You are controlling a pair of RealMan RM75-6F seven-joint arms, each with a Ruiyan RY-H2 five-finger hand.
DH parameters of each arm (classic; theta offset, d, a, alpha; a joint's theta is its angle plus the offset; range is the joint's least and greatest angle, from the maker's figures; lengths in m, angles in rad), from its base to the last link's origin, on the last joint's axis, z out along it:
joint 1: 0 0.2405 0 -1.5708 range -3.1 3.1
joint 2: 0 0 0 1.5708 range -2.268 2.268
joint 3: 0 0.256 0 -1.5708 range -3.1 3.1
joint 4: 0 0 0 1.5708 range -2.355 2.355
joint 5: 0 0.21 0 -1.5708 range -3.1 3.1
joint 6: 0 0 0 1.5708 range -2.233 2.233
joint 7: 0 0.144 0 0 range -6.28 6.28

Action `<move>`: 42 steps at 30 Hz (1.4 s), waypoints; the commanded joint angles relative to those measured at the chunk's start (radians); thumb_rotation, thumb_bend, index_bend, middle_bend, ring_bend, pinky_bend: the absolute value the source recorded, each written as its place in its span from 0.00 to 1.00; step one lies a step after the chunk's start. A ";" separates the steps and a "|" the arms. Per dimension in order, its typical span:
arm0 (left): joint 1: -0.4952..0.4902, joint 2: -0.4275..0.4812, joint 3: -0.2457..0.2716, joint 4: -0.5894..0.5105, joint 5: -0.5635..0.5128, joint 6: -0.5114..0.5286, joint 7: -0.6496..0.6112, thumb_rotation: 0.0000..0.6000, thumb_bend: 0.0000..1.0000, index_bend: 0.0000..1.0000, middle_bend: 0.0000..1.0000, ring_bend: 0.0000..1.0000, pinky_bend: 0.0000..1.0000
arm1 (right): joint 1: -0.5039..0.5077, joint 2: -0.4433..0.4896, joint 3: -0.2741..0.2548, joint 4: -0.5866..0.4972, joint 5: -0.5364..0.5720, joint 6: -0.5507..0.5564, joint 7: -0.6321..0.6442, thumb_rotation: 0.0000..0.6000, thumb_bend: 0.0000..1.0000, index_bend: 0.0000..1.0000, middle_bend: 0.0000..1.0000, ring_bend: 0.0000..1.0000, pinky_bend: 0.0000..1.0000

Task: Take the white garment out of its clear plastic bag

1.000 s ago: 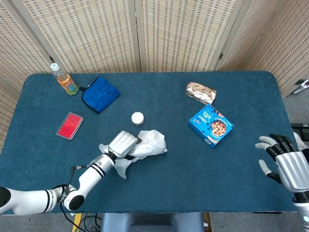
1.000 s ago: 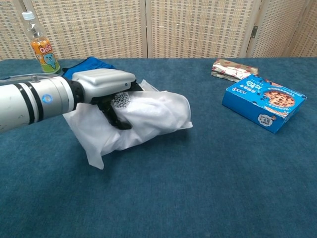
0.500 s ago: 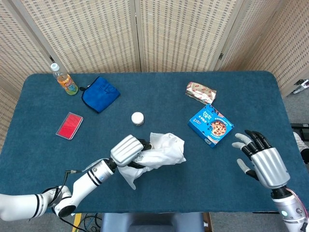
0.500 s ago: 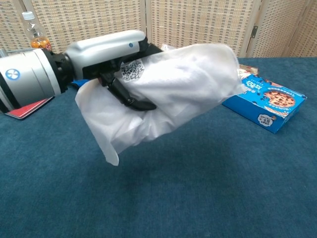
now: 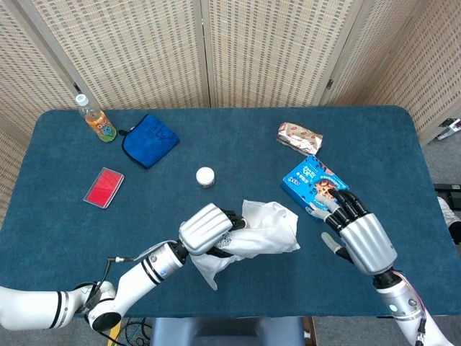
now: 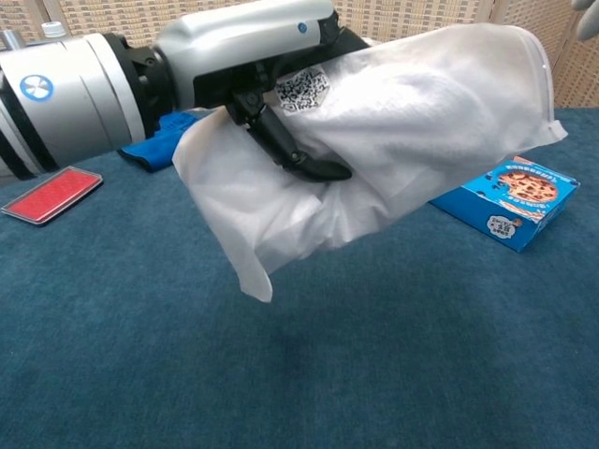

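The bagged white garment (image 5: 263, 231) was held aloft by the left hand (image 5: 207, 230), just left of the cookie box (image 5: 314, 187), w/ the right hand (image 5: 356, 231) spread empty nearby; the bag's free end was judged best pinched, not the cloth.

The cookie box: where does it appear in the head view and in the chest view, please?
Head view: the cookie box lies right of centre, just above the right hand.
Chest view: the cookie box sits at the right edge, partly hidden behind the bag that the left hand holds up.
Shared landmark: the bag, left of the box in both.
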 commanded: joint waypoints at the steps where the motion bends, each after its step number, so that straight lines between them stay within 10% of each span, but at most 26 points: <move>1: -0.005 -0.002 -0.005 -0.011 -0.013 -0.007 0.014 1.00 0.29 0.42 0.54 0.55 0.74 | 0.012 -0.016 0.003 0.004 -0.003 -0.011 -0.013 1.00 0.27 0.34 0.22 0.12 0.19; 42: -0.031 -0.017 -0.023 -0.079 -0.123 -0.015 0.166 1.00 0.29 0.41 0.54 0.54 0.73 | 0.123 -0.125 0.016 -0.038 0.129 -0.153 -0.133 1.00 0.40 0.37 0.22 0.10 0.19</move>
